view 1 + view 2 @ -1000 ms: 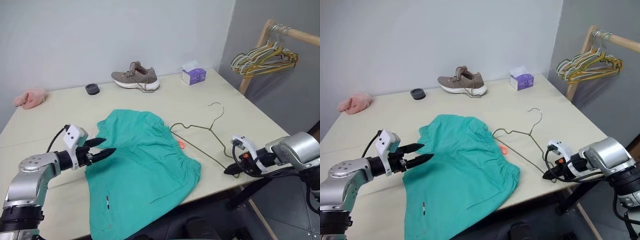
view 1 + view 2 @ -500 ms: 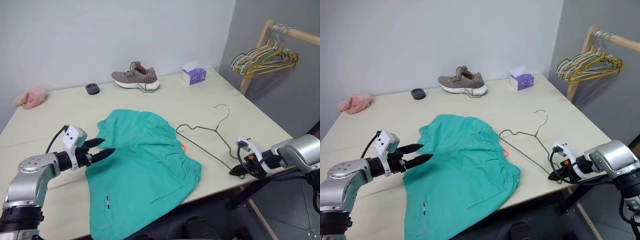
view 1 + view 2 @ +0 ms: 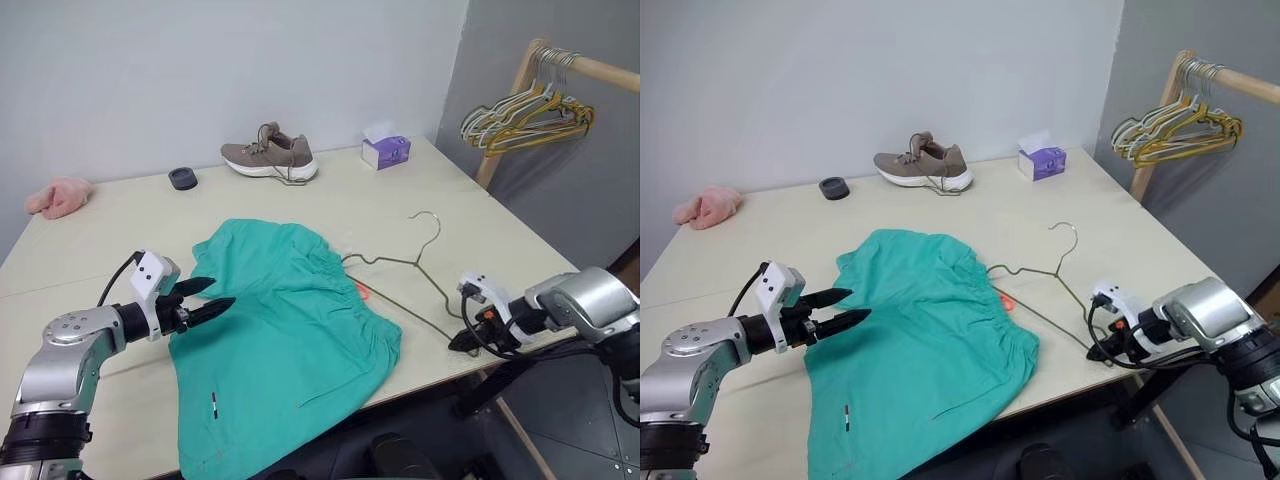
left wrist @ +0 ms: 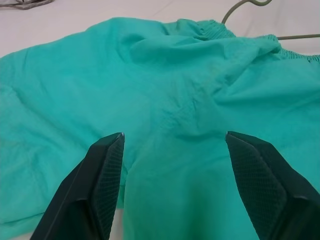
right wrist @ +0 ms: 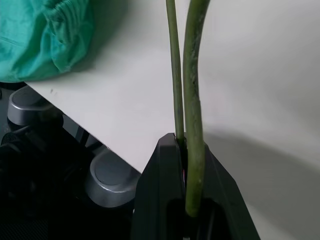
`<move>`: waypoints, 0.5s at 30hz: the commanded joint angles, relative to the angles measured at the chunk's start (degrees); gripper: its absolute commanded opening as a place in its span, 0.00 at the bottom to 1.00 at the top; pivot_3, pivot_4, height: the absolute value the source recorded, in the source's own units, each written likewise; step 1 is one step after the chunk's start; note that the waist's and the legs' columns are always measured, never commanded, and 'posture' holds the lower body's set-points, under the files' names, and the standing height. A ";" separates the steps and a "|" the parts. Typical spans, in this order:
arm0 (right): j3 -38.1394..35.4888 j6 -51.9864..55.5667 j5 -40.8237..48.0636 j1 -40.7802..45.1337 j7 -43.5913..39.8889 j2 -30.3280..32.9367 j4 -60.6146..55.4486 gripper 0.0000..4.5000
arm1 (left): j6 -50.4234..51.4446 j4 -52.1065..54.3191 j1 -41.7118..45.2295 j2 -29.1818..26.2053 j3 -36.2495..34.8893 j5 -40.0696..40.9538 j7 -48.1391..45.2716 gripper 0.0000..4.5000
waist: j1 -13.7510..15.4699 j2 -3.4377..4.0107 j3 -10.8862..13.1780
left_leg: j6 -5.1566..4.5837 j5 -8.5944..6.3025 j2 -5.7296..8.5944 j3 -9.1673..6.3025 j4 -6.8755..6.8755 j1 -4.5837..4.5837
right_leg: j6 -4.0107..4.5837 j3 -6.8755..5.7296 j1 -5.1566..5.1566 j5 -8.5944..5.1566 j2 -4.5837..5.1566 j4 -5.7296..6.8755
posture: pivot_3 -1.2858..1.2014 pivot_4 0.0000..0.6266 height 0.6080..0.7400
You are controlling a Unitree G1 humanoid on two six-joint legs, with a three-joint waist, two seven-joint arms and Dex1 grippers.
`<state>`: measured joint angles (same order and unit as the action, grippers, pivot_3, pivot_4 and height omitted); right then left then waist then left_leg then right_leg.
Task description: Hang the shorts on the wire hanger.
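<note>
On the table: shorts [image 3: 285, 340] spread flat near the front edge, waistband toward the right, small white mark on the lower front part.
Table [image 3: 350, 205]: pale beige top, wall behind it.
Wire hanger [image 3: 400, 272]: just right of the shorts, 1 corner at the waistband, hook pointing toward the back of the table, other corner at the front right edge.
Right gripper [image 3: 466, 341]: clenched on the hanger's near corner at the table edge; right wrist view shows 2 wire strands [image 5: 189, 100] running into the closed black fingers.
Left gripper [image 3: 208, 296]: released, 2 black fingers spread, pointing at the left edge of the shorts; holds nothing.
Left wrist view: green fabric [image 4: 175, 100] between and beyond the 2 spread fingers [image 4: 107, 170]; cannot tell if the tips touch the cloth.
Shoe [image 3: 270, 155]: brown with white sole, at the back of the table.
Tissue box [image 3: 386, 151]: purple, right of the shoe.
Black round item [image 3: 182, 178]: left of the shoe.
Pink cloth [image 3: 60, 195]: fuzzy, far left back corner.
Orange bit [image 3: 361, 291]: small, on the table at the waistband, just outside the hanger's triangle.
Rack [image 3: 520, 75]: wooden, right of the table, with a bunch of yellow and silver hangers [image 3: 530, 112].
</note>
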<state>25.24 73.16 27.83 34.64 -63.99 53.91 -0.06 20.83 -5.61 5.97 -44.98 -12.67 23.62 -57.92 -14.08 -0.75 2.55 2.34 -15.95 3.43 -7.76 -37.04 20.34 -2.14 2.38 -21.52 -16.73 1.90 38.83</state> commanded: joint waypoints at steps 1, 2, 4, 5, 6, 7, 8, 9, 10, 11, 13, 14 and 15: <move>-0.23 -1.60 0.96 2.16 -4.29 2.88 -3.80 0.00 | -0.57 2.18 -0.31 -0.40 -1.11 -0.10 0.77 0.75 | 0.13 0.00 0.00 | 0.00 0.00 0.00 0.00 0.01 0.00 | 0.00 0.00 0.00 0.00 0.00 0.00 | 0.41 0.00 1.00; 0.09 -2.09 1.02 2.29 -5.35 3.62 -4.67 0.00 | -0.61 2.18 -0.38 -0.41 -1.17 -0.13 0.88 0.75 | 0.19 0.00 0.00 | 0.00 0.00 0.00 -0.01 0.01 0.01 | 0.00 -0.01 -0.02 0.00 0.01 0.00 | 0.41 0.00 1.00; 0.93 -2.71 1.37 1.96 -7.25 5.07 -7.62 0.00 | -0.76 1.96 -0.28 -0.43 -1.33 -0.18 1.20 0.75 | 0.36 0.00 0.00 | 0.00 0.00 0.00 -0.02 0.01 0.02 | 0.00 -0.02 -0.02 0.00 0.01 -0.01 | 0.41 0.00 1.00; 1.34 -3.11 1.23 1.57 -7.64 5.45 -8.92 0.00 | -0.84 1.85 -0.20 -0.45 -1.35 -0.18 1.35 0.75 | 0.42 0.00 0.00 | 0.00 0.00 0.00 -0.02 0.02 0.02 | 0.00 -0.02 -0.03 0.00 0.01 -0.01 | 0.41 0.00 1.00; 1.54 -2.90 1.27 1.13 -7.52 5.28 -9.91 0.00 | -0.88 1.74 -0.09 -0.44 -1.31 -0.17 1.47 0.75 | 0.40 0.00 0.00 | 0.00 0.00 0.00 -0.02 0.02 0.02 | 0.00 -0.03 -0.03 0.00 0.01 -0.01 | 0.41 0.00 1.00; 1.79 -2.70 0.79 0.65 -6.39 4.32 -10.21 0.00 | -0.91 1.67 0.05 -0.40 -1.21 -0.20 1.59 0.75 | 0.36 -0.01 0.00 | 0.00 0.00 -0.01 -0.01 0.02 0.01 | 0.00 -0.03 -0.03 0.00 0.00 -0.01 | 0.41 0.00 1.00; 1.98 -2.53 0.24 0.28 -5.18 3.27 -10.07 0.00 | -0.92 1.64 0.16 -0.34 -1.11 -0.23 1.66 0.75 | 0.35 -0.02 -0.01 | 0.00 0.00 -0.01 -0.01 0.02 0.01 | 0.00 -0.03 -0.03 0.00 0.01 -0.01 | 0.41 0.00 1.00; 2.04 -2.42 -0.49 0.02 -3.73 2.05 -9.26 0.00 | -0.89 1.72 0.18 -0.28 -0.99 -0.24 1.71 0.75 | 0.33 -0.04 -0.02 | 0.00 0.00 -0.01 0.00 0.01 0.01 | 0.00 -0.03 -0.03 0.00 0.00 -0.01 | 0.41 0.00 1.00; 2.05 -2.41 -1.27 -0.11 -2.41 1.11 -8.33 0.00 | -0.87 1.84 0.13 -0.25 -0.91 -0.26 1.73 0.75 | 0.34 -0.04 -0.03 | 0.00 0.00 -0.01 0.01 -0.01 0.01 | 0.00 -0.02 -0.02 0.00 0.01 -0.01 | 0.41 0.00 1.00; 1.94 -2.42 -1.93 -0.18 -1.28 0.37 -7.39 0.00 | -0.87 1.95 0.03 -0.27 -0.85 -0.28 1.67 0.75 | 0.36 -0.04 -0.02 | 0.00 0.00 -0.01 0.02 -0.02 0.01 | 0.00 -0.01 -0.01 0.00 0.01 -0.01 | 0.41 0.00 1.00; 1.71 -2.63 -2.98 -0.18 0.35 -0.64 -5.47 0.00 | -0.89 2.03 -0.11 -0.34 -0.82 -0.35 1.62 0.75 | 0.57 -0.03 -0.02 | 0.00 0.00 0.01 0.03 -0.03 0.01 | 0.00 0.00 -0.01 0.00 0.02 0.01 | 0.41 0.00 1.00; 1.72 -2.95 -3.56 -0.15 0.89 -0.92 -4.59 0.00 | -0.91 2.05 -0.16 -0.38 -0.83 -0.39 1.63 0.75 | 0.71 -0.03 -0.02 | 0.00 0.00 0.01 0.03 -0.03 0.01 | 0.00 0.00 -0.02 0.00 0.02 0.00 | 0.41 0.00 1.00; 1.75 -2.90 -3.71 -0.09 1.08 -1.06 -3.98 0.00 | -0.91 2.06 -0.19 -0.38 -0.84 -0.42 1.66 0.75 | 0.89 -0.03 -0.02 | 0.00 0.00 0.01 0.03 -0.03 0.01 | 0.00 0.00 -0.02 0.00 0.02 0.00 | 0.41 0.00 1.00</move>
<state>28.16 70.77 25.14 33.74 -63.56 52.90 -4.50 20.80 -5.02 5.23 -44.90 -12.77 23.47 -56.69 -13.19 -0.78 2.53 2.35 -15.95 3.44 -7.74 -37.06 20.36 -2.14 2.37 -21.55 -16.72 1.92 38.83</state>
